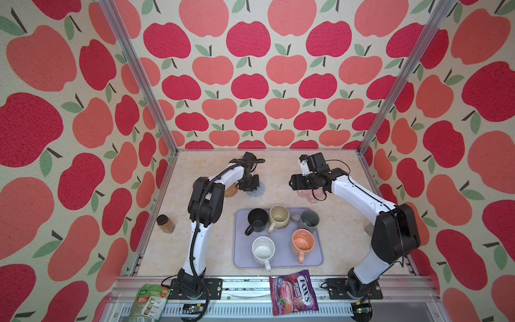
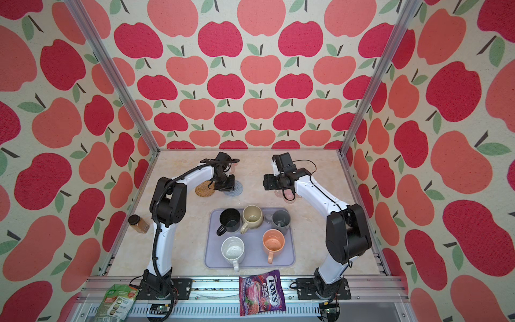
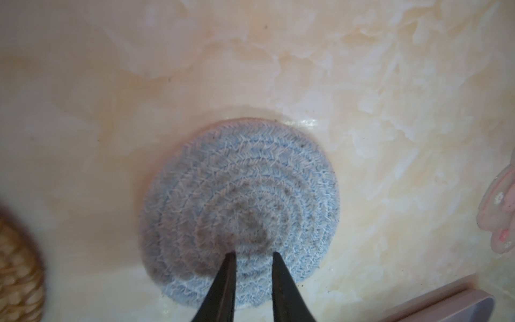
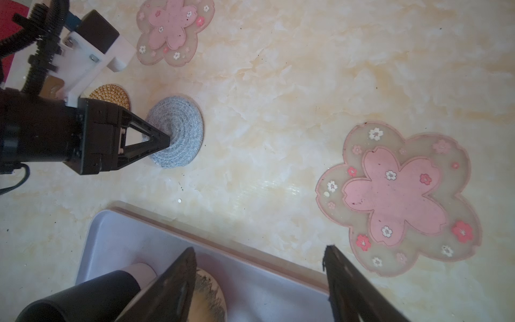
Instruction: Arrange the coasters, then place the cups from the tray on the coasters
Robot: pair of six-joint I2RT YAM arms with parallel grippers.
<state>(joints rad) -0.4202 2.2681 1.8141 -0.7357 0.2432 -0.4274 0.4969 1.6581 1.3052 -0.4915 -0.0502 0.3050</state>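
My left gripper (image 3: 254,253) points down at the round grey-blue knit coaster (image 3: 242,181), which lies flat on the table. Its tips rest on the knit near the middle with a narrow gap between them, and nothing is pinched. A tan rattan coaster (image 1: 231,192) lies close beside it. My right gripper (image 4: 259,251) hangs wide open and empty above the far edge of the lavender tray (image 1: 278,262). One pink flower coaster (image 4: 395,195) lies just beyond its fingers, and a second one (image 4: 172,30) lies farther back. On the tray stand the black (image 1: 257,220), beige (image 1: 279,217), grey (image 1: 309,220), speckled white (image 1: 263,249) and orange (image 1: 303,242) cups.
A small brown-lidded jar (image 1: 164,223) stands near the table's left edge. A purple candy bag (image 1: 294,292) and a green packet (image 1: 152,301) lie on the front rail. Apple-print walls with metal posts close in the back and both sides.
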